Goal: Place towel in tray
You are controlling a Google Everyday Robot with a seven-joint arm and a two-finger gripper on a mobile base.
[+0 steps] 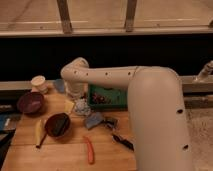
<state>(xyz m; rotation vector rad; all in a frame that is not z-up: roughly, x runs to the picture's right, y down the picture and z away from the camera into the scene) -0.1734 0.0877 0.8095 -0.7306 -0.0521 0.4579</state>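
The towel (93,120) is a crumpled blue-grey cloth lying on the wooden table (65,155), just in front of the green tray (111,99). The tray sits at the back of the table, partly hidden behind my arm. My arm reaches in from the right and bends down at the elbow. My gripper (81,106) hangs low over the table, just left of the tray's near-left corner and up-left of the towel, apart from it.
A dark bowl (57,125) and a banana (39,131) lie to the left. A purple bowl (30,102) and a white cup (39,82) stand at the far left. A red chili (90,150) and a black-handled tool (123,141) lie in front.
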